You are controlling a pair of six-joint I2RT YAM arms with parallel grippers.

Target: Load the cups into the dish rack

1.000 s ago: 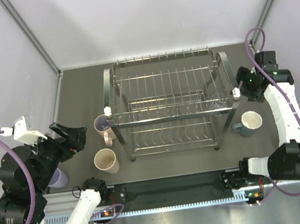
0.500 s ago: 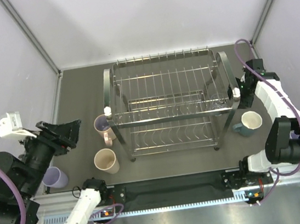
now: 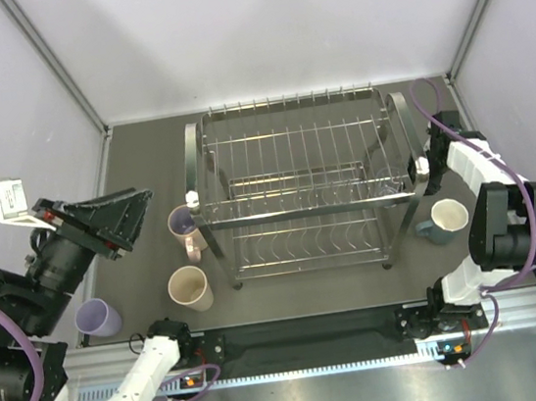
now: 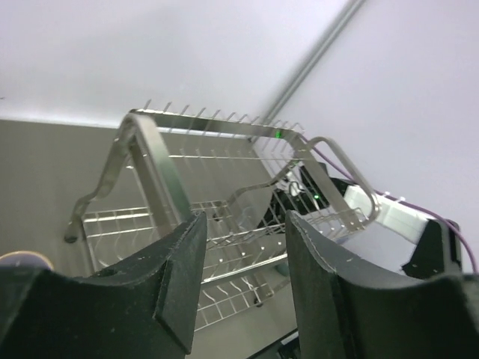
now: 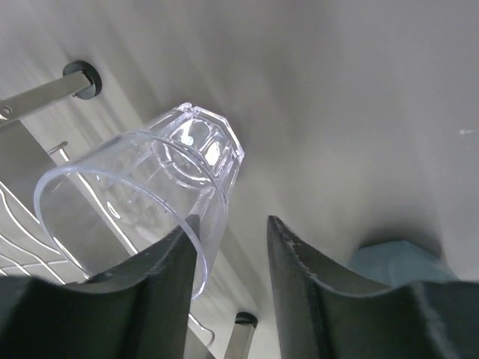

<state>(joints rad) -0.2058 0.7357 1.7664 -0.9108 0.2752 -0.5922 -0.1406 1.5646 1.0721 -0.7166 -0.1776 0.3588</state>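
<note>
The chrome two-tier dish rack [image 3: 301,186] stands mid-table. The clear glass [image 5: 150,179] lies tilted at its right end, mouth toward the right wrist camera. My right gripper [image 3: 428,162] is open beside the rack's right frame. Its left finger [image 5: 176,262] is against the glass rim, and the rim sits between the jaws [image 5: 232,228]. The teal mug [image 3: 445,219] stands just in front of it. My left gripper [image 3: 135,221] is open and empty, held high left of the rack [image 4: 224,164]. The pink mug [image 3: 184,226], the beige tumbler [image 3: 190,288] and one lavender tumbler [image 3: 98,318] stand on the left.
White walls with metal corner posts [image 3: 59,75] close the table at back and sides. The arms' base rail [image 3: 306,339] runs along the near edge. A rack leg with a black foot [image 5: 82,75] is close to the right gripper.
My left gripper has risen and tilted up, away from the table. My right gripper has moved in toward the rack's right end, its elbow folding down near the teal mug.
</note>
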